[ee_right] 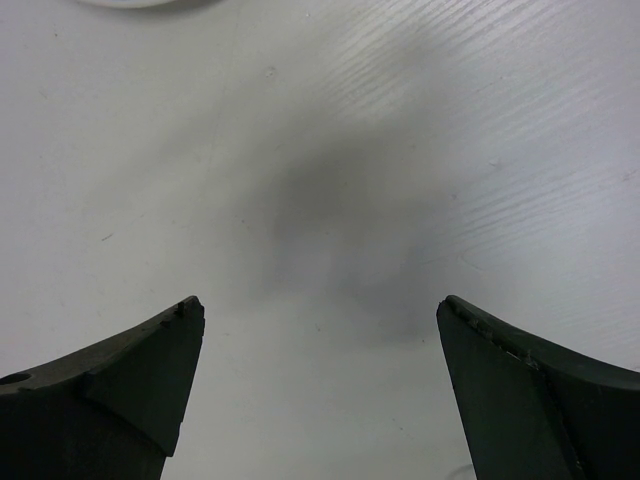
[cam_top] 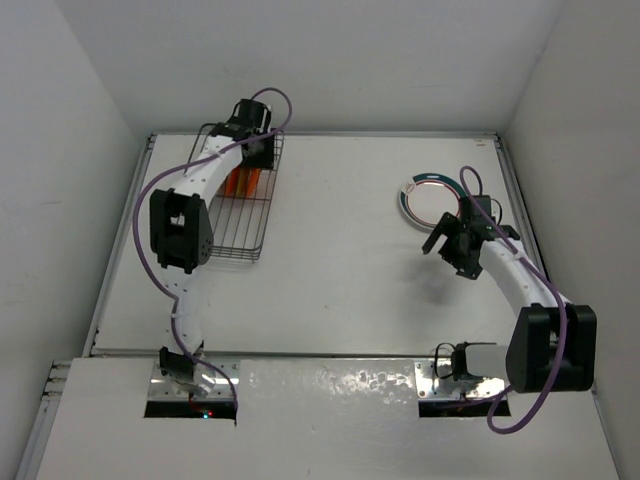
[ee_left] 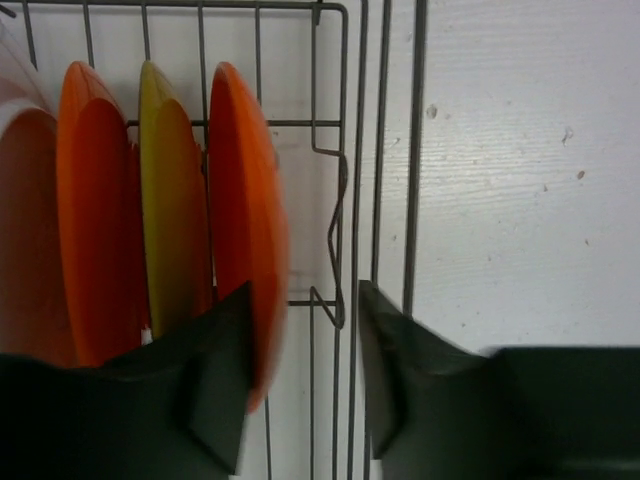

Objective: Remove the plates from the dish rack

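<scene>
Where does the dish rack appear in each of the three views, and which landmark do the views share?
Top external: dish rack at upper left.
Left wrist: its wires fill the left and centre.
Right wrist: not in it.
Shared landmark: the orange plates standing in it, seen in the top and left wrist views.

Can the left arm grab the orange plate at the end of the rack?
Probably yes. The closing left gripper has the orange plate's edge between its fingers, though a rack wire sits in that gap too.
</scene>
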